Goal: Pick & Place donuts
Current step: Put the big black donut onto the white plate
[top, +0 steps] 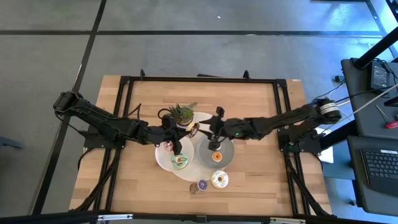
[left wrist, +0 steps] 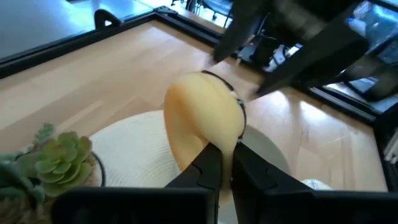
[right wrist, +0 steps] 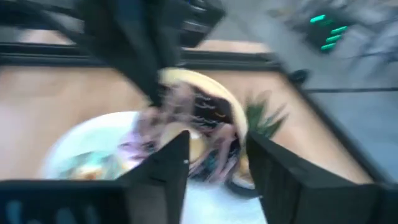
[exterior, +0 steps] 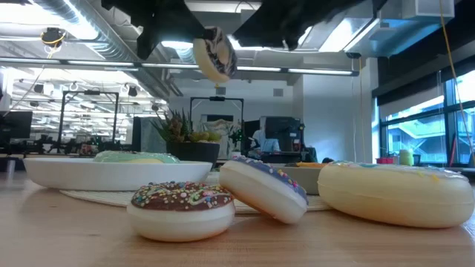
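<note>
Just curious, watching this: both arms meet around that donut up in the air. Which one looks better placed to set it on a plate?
Probably the left: its hand is shut on the chocolate donut, over the white plate. The right hand is open.

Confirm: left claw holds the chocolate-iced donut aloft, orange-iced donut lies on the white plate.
Wrong plate. In the high view the small orange-iced toy donut lies on the round grey plate. The left claw does hold the chocolate-iced toy donut aloft.

Pale wood-grain table (top: pixel 255 180), matt finish; the donuts (exterior: pixel 182 210) look like soft, mostly matt foam, and the held donut (left wrist: pixel 202 124) between the jaws is squeezed and bent.
</note>
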You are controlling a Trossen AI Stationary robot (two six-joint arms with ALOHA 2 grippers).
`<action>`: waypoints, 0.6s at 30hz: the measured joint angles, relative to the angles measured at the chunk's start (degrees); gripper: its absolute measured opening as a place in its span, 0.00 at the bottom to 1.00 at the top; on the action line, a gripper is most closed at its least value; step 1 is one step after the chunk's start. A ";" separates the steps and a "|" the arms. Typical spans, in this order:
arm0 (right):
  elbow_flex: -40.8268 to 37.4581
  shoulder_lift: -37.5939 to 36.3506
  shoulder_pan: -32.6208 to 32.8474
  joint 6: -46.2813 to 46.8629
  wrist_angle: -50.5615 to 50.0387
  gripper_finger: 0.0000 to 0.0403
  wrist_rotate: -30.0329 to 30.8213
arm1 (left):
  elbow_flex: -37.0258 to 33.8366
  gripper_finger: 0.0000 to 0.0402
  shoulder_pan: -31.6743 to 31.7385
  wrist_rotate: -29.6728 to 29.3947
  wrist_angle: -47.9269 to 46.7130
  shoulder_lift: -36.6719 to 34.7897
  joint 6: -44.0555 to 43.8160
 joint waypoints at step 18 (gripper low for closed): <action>0.00 -8.70 0.71 8.47 -27.30 0.61 -5.67 | -2.25 0.03 -0.06 9.26 -13.88 0.20 -32.40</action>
